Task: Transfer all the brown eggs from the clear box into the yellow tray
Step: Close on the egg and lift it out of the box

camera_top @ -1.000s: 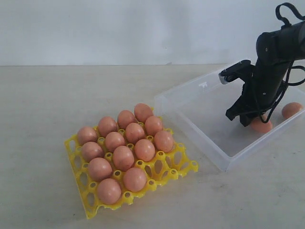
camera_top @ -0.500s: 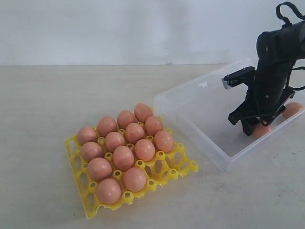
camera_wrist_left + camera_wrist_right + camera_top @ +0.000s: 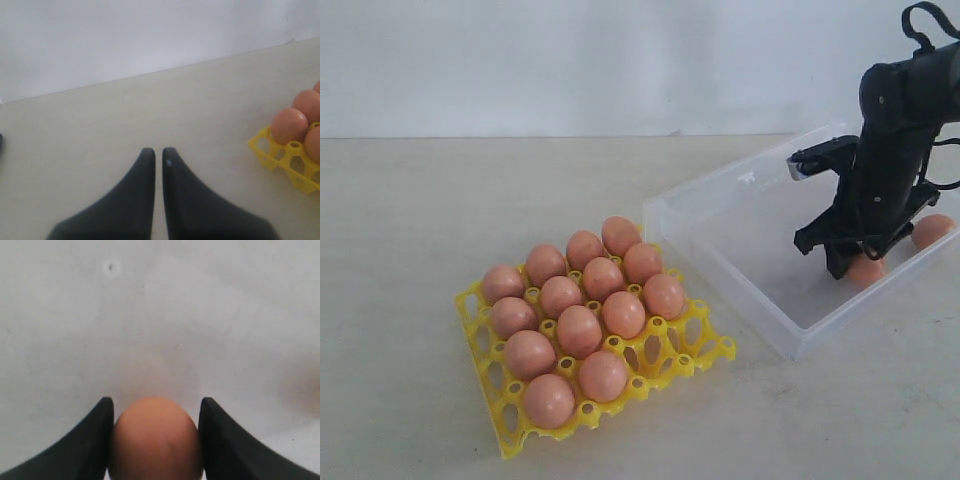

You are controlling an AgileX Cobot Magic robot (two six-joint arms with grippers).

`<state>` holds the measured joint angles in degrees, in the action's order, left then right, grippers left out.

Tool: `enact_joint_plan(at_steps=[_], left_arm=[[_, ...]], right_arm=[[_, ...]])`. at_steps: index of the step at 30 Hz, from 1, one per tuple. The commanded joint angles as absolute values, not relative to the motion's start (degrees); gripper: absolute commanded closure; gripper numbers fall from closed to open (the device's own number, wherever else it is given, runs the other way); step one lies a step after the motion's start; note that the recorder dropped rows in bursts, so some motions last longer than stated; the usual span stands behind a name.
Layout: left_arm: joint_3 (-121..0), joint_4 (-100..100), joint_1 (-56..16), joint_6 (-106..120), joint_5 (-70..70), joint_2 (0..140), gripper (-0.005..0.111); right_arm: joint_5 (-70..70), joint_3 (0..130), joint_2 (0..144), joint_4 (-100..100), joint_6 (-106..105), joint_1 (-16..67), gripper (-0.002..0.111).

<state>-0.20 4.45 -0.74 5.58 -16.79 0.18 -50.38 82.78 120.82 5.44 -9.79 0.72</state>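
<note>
I am clamping my right pincer (image 3: 156,401) on a brown egg (image 3: 156,440). Its two matte black, tapering fingers (image 3: 92,442) are pressing against the egg's smooth, rounded sides. That egg is sitting on the floor of the clear box (image 3: 740,240), a shallow rectangle of transparent plastic with low walls. A second egg (image 3: 932,230) is lying near it in the same box. Just beside the box, the yellow tray (image 3: 705,345) is resting on the pale, faintly speckled surface (image 3: 420,220). It is a glossy plastic lattice of cups and pegs, and fourteen oval pinkish-tan eggs (image 3: 579,331) are standing in it. Two cups at its near corner are showing bare yellow. I am holding my left pincer (image 3: 157,152) well above the surface, its dark curved fingers drawn together with only a thin slit between them and nothing in it.
</note>
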Motion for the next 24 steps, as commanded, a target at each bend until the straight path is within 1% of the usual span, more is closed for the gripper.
enact_joint_plan(at_steps=[1,3,5,7,11,12,14,17,18,19,22,24], left_arm=[[0.0,4.34,-1.18,5.4,-16.77,0.0,0.103],[0.0,4.34,-1.18,5.4,-16.77,0.0,0.103],[0.0,4.34,-1.18,5.4,-16.77,0.0,0.103],[0.0,4.34,-1.18,5.4,-16.77,0.0,0.103],[0.0,4.34,-1.18,5.4,-16.77,0.0,0.103],[0.0,4.34,-1.18,5.4,-16.77,0.0,0.103],[0.0,4.34,-1.18,5.4,-16.77,0.0,0.103],[0.0,4.34,-1.18,5.4,-16.77,0.0,0.103],[0.0,4.34,-1.18,5.4,-16.77,0.0,0.103],[0.0,4.34,-1.18,5.4,-16.77,0.0,0.103],[0.0,4.34,-1.18,5.4,-16.77,0.0,0.103],[0.0,4.34,-1.18,5.4,-16.77,0.0,0.103]], right_arm=[[-43.53,82.78,114.61,1.26,-9.32,0.54,0.109],[-40.12,82.67,111.05,-3.92,-9.32,0.54,0.109],[-35.15,80.34,107.44,-14.36,-11.76,0.54,0.109],[-26.08,74.04,104.1,-29.35,-18.61,0.73,0.109],[-2.21,59.37,96.99,-55.27,-36.72,4.75,0.109],[4.69,55.62,95.04,-59.47,-39.96,6.82,0.109],[16.78,49.74,91.8,-60.53,-40.36,11.11,0.109],[32.87,42.71,88.94,-57.95,-33.74,16.76,0.109],[40.28,41.08,88.39,-57.95,-29.56,18.69,0.109],[47.6,39.99,88.09,-57.95,-20.51,19.63,0.109],[53.2,40.11,88.05,-56.23,5.58,19.16,0.109],[52.72,40.11,88.05,-46.4,27.22,17.58,0.109]])
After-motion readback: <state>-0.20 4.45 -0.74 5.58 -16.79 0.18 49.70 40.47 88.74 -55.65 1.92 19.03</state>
